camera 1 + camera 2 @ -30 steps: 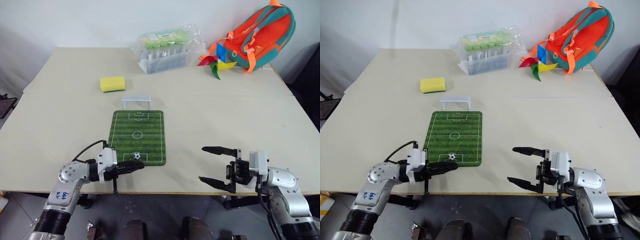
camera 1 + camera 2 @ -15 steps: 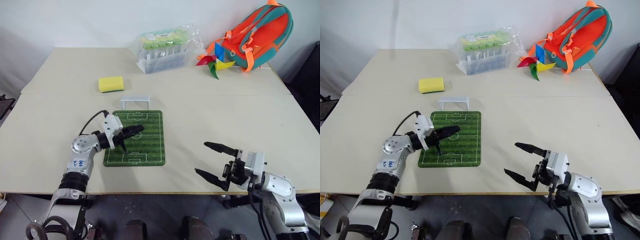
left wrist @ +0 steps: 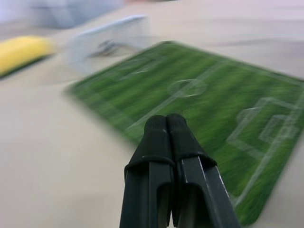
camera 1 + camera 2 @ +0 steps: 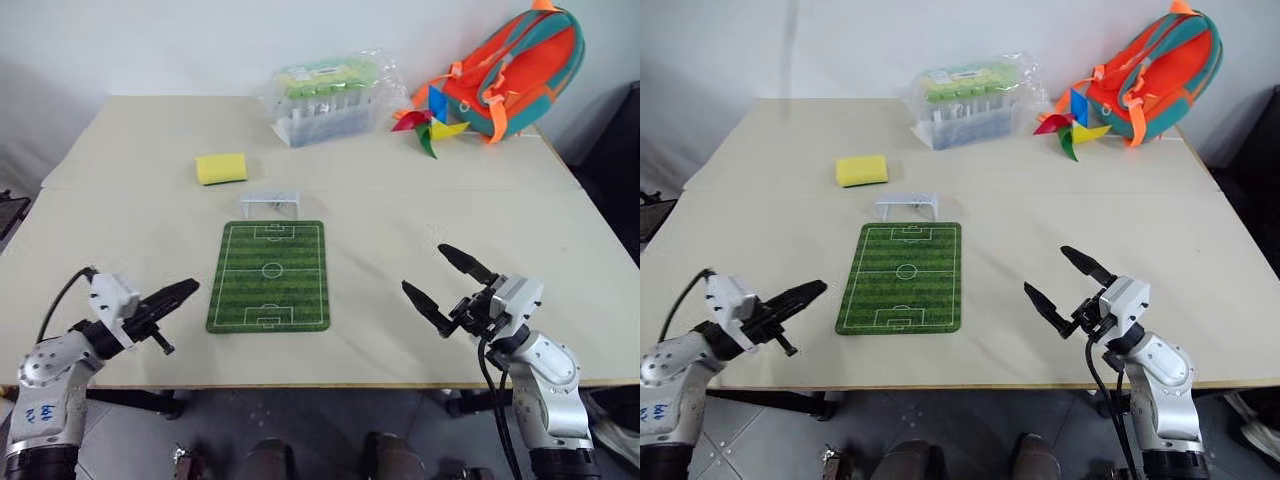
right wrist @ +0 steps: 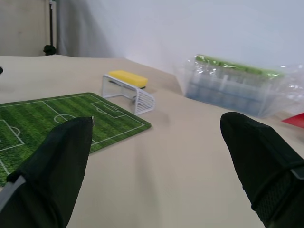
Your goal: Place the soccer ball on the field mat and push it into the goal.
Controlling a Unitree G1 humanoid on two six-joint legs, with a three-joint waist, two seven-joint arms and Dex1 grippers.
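I have the mat [image 4: 270, 275] lying flat in the middle of the table [image 4: 130, 230], its long side running near to far. The goal [image 4: 270, 203] stands just past the mat's far end, mouth towards the pitch.

I cannot tell for certain where the ball is. In the left wrist view a dark smudge [image 3: 107, 46] sits inside the goal frame, but it is too blurred for me to call it the ball.

My left gripper [image 4: 188, 288] hangs off the mat's near left corner, over bare table close to the near edge. It points right and slightly far, towards the mat. Its jaws are pressed together with nothing between them; the left wrist view shows the two black fingers [image 3: 156, 137] side by side with no gap.

My right gripper [image 4: 422, 268] is on the right of the mat, well apart from it, also close to the near edge. Its jaws are spread wide and hold nothing. It points far and left, angled upward a little.

Further off, a yellow sponge [image 4: 222, 168] lies to the far left of the goal. A clear plastic box [image 4: 330, 100] of tubes sits at the far middle. A pinwheel [image 4: 428, 128] and an orange and teal backpack [image 4: 510, 70] are at the far right.
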